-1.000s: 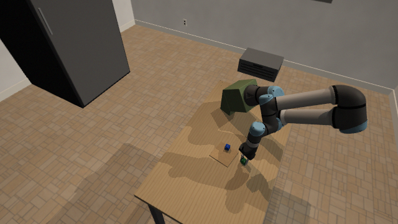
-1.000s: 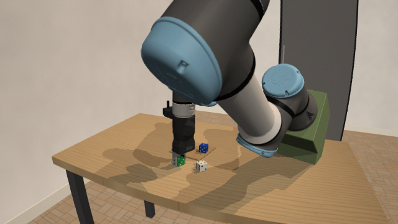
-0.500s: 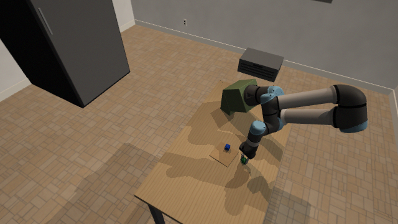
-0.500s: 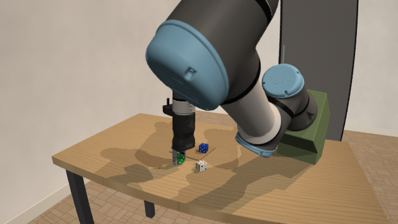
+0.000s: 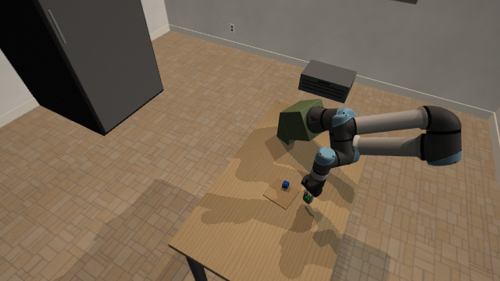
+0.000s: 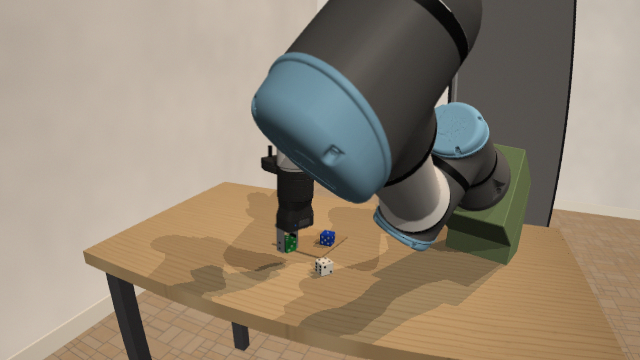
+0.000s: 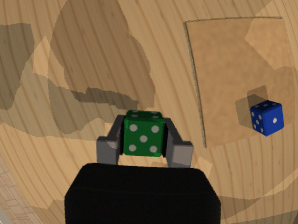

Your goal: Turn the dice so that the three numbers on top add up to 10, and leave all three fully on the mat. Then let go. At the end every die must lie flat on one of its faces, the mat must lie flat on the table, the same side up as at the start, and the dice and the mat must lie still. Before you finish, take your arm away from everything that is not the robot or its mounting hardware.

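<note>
The green die (image 5: 308, 198) (image 6: 290, 243) (image 7: 144, 135) is a cube with pale pips, and the face turned toward the wrist camera shows five of them. A narrow strip of another face, also pipped, shows along its upper edge in that view. It is held off the tan mat (image 5: 280, 200) (image 6: 320, 252) (image 7: 230, 75), to one side of it and above the wooden table (image 5: 234, 234) (image 6: 200, 280) (image 7: 170, 45).

The blue die (image 5: 285, 184) (image 6: 327, 238) (image 7: 267, 118) sits on the mat; its broadest face in the wrist view carries a single white pip, and the face to the left of that carries several. The white die (image 6: 324, 266), with black pips, rests on the table off the mat, near one of its corners. Which number the white one has on top is too small to read surely.

The gripper (image 5: 307, 197) (image 6: 287, 241) (image 7: 143, 128) points down, its fingers partway apart, with one on each side of the green die. The dark pads (image 7: 165, 137) touch two opposite sides, pinching the die between them.
</note>
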`<state>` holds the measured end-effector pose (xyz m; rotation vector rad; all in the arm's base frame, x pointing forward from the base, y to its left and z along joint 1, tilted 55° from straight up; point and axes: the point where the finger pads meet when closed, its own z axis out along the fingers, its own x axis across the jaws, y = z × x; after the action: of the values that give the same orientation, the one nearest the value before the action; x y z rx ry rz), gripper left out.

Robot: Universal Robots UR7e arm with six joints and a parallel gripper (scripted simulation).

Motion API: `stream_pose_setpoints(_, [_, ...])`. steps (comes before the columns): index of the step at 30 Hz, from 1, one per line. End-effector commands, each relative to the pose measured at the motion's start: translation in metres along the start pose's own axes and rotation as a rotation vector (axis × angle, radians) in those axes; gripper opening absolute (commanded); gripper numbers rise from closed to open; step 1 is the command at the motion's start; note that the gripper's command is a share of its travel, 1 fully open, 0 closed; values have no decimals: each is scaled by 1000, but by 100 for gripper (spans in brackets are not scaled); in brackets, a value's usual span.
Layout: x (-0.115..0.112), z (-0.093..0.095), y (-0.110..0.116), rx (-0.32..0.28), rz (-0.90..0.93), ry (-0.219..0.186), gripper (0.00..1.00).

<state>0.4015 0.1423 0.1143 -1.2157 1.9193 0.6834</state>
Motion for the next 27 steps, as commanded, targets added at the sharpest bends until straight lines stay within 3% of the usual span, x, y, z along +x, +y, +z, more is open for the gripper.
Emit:
stream_pose_setpoints(1, [0,-20,1,-5,-2,-3,57])
stream_pose_setpoints(17, [0,-55,1,-5,-2,-3,57])
stream_pose_setpoints(27, [0,-63,1,-5,-2,-3,57])
